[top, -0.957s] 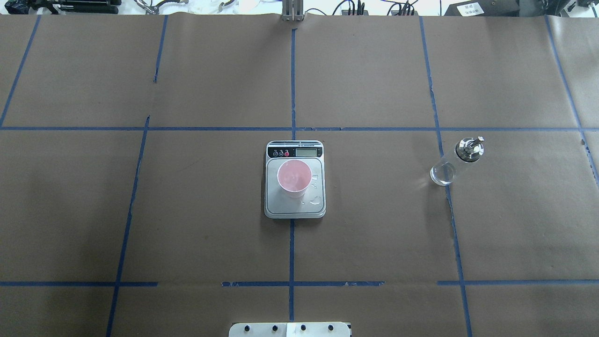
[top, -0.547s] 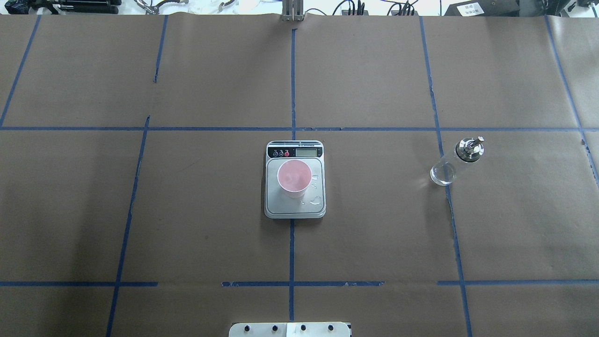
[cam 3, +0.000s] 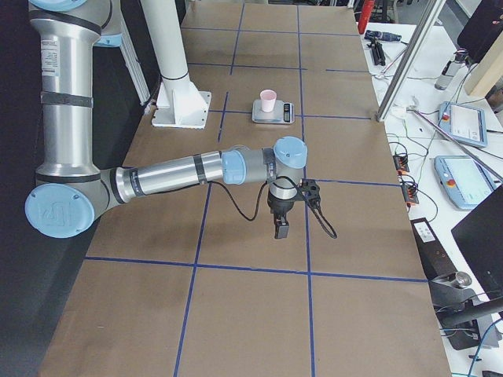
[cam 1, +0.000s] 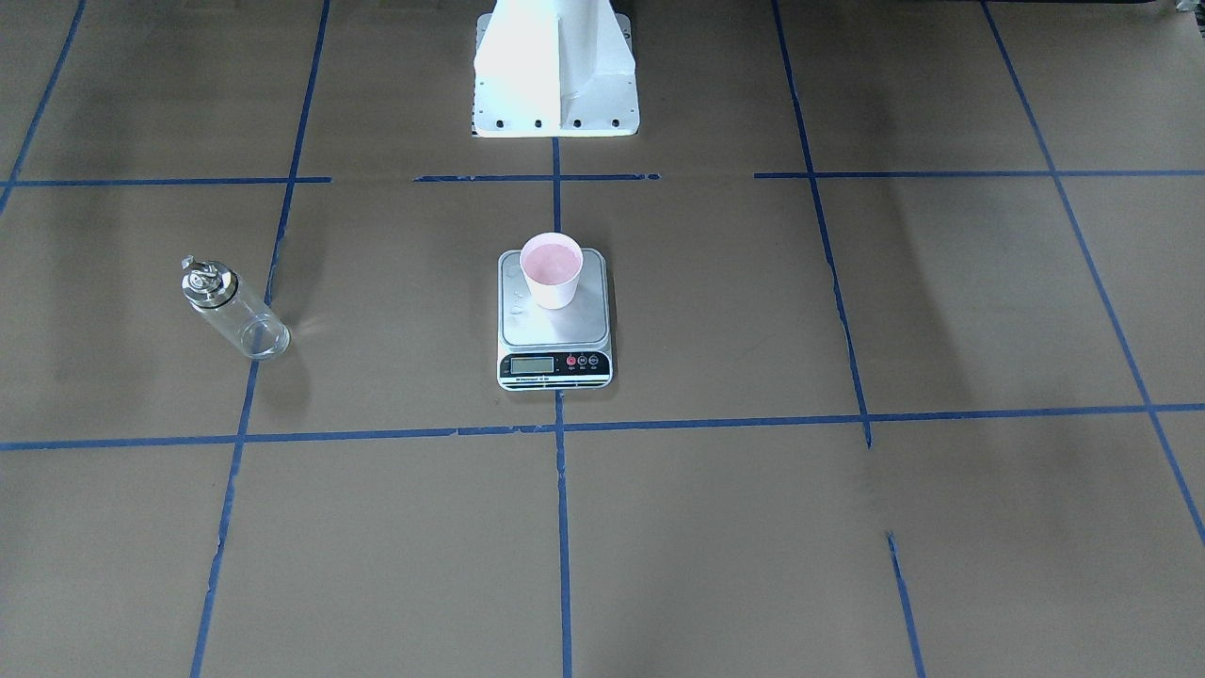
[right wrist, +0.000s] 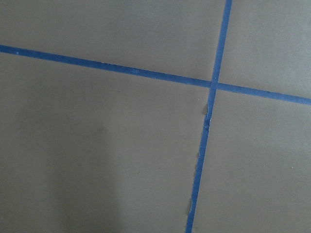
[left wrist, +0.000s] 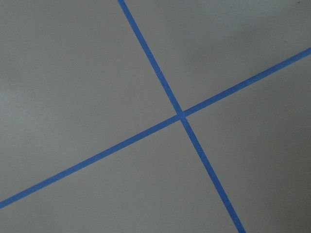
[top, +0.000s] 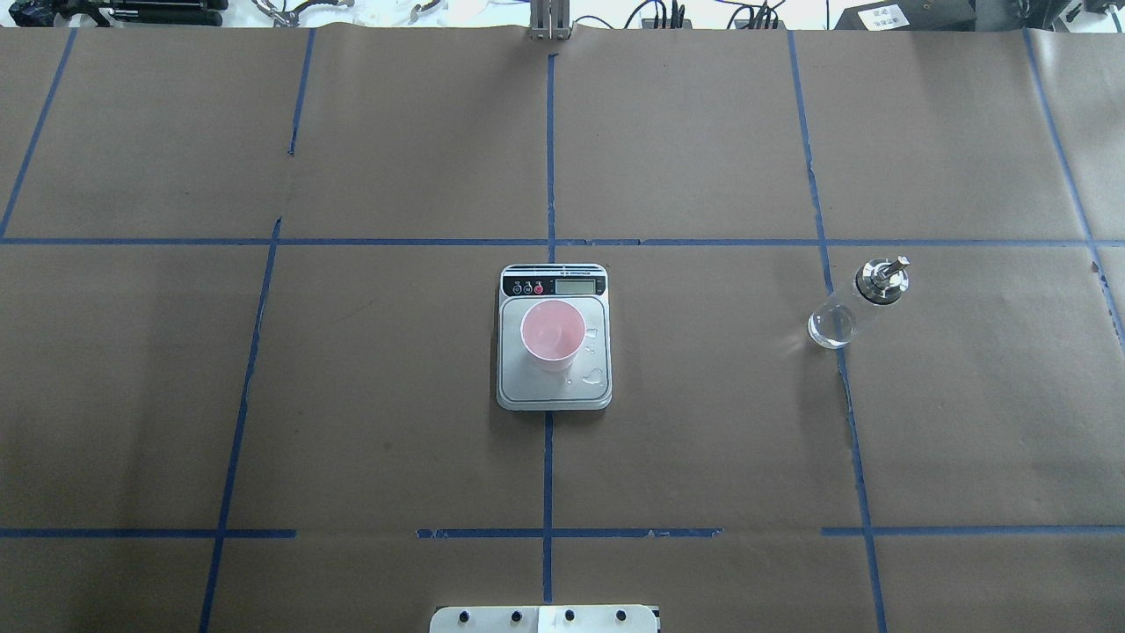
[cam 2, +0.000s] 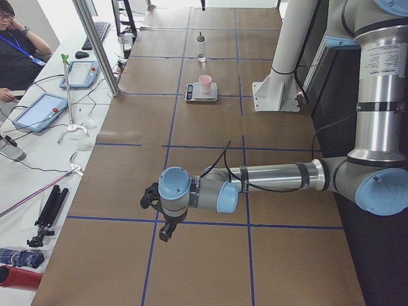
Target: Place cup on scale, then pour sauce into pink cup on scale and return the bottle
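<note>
The pink cup [top: 552, 332] [cam 1: 552, 268] stands upright on the steel scale [top: 554, 397] [cam 1: 555, 369] at the table's middle, near the middle of the platform. The clear bottle [top: 857, 299] [cam 1: 231, 311] with its metal cap stands alone on the paper on my right side, well apart from the scale. My left gripper [cam 2: 164, 233] hangs over bare paper far out at the left end. My right gripper [cam 3: 280, 229] hangs likewise at the right end. Both show only in the side views, so I cannot tell whether they are open or shut. Both wrist views show just paper and tape.
Small clear droplets [top: 595, 376] lie on the scale platform beside the cup. The white robot pedestal [cam 1: 555, 66] stands behind the scale. Blue tape lines grid the brown paper. A seated person [cam 2: 16, 38], tablets and cables occupy the bench beyond the table's far edge.
</note>
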You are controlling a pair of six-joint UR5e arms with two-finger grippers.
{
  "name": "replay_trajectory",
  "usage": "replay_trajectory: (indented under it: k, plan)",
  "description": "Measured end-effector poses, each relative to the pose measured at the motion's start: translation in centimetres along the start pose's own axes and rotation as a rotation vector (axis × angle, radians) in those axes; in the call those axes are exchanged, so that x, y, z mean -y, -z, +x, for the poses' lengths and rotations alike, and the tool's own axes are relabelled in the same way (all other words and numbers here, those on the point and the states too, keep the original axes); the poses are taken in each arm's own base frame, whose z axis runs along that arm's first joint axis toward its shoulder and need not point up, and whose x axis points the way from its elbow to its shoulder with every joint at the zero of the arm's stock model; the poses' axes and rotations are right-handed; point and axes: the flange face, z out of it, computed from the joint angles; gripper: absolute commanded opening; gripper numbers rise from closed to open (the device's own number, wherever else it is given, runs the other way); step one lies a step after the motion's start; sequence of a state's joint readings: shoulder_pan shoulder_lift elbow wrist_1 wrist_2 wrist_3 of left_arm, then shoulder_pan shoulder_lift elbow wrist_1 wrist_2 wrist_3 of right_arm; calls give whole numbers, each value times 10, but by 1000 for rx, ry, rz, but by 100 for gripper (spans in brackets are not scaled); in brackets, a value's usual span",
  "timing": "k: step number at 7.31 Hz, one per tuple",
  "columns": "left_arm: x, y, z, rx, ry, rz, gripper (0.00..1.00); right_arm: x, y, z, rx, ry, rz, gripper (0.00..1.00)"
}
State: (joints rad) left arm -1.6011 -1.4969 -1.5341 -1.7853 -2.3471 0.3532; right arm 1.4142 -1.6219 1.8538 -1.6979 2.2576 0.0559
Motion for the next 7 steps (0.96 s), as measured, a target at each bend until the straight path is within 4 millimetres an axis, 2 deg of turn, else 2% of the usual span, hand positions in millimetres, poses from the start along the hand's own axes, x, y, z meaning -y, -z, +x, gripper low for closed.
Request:
replay_trajectory:
  k: [1, 3, 5, 7]
  plan:
    - [-11, -4, 0, -4, 12, -12, 100, -3, 9, 11, 49, -33, 18, 100]
    - [-6, -2, -1, 33, 13, -30, 100, -13, 21, 33, 129, -95, 42, 100]
    - [22, 10, -3, 52, 36, -66, 100, -21, 10, 52, 154, -138, 23, 100]
    - [37, 18, -1, 50, 45, -74, 100, -21, -5, 66, 158, -162, 0, 100]
